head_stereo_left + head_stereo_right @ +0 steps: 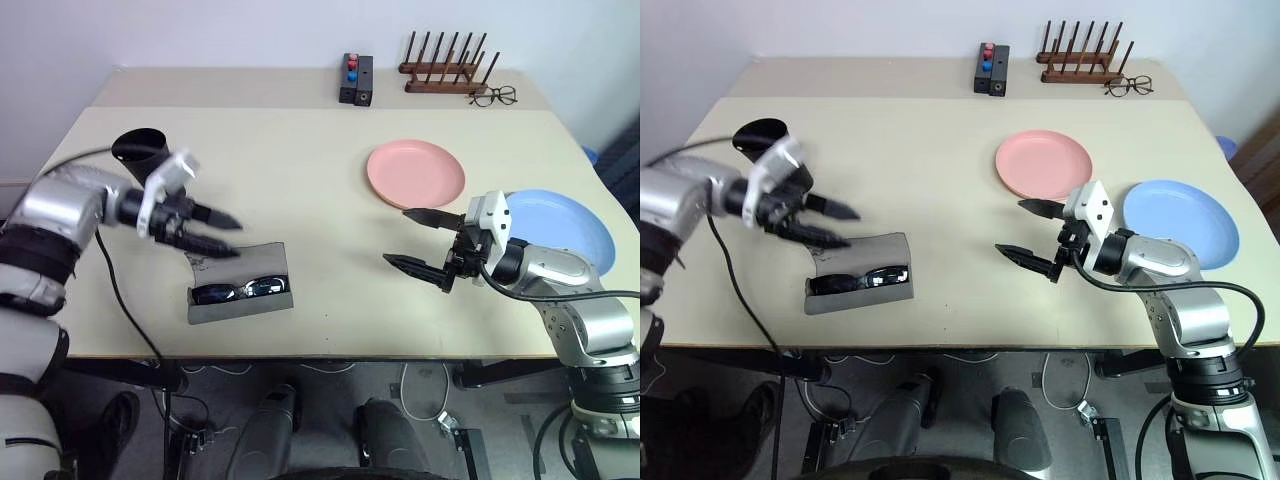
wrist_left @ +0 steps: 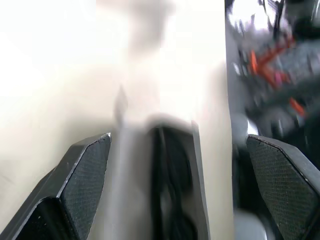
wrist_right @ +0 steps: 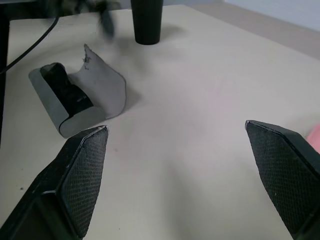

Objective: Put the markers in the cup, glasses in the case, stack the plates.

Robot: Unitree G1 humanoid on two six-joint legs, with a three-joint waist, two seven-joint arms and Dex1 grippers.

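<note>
Plates (image 1: pixel 415 172) lie apart near the table's right edge; light, stiff, slippery plastic, probably best pinched at the rim. Right gripper (image 1: pixel 421 240) spread, empty; left gripper (image 1: pixel 222 236) spread above the case (image 1: pixel 242 290).

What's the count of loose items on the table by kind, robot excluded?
Round plastic plates: 2, salmon pink and light blue
Tall black tapered plastic cup: 1
Grey glasses case, lid open: 1
Black-framed sunglasses, lying in the case: 1
Thin-rimmed clear-lens spectacles: 1
Small black box with red and blue buttons: 1
Brown wooden peg rack: 1
Total: 8
</note>
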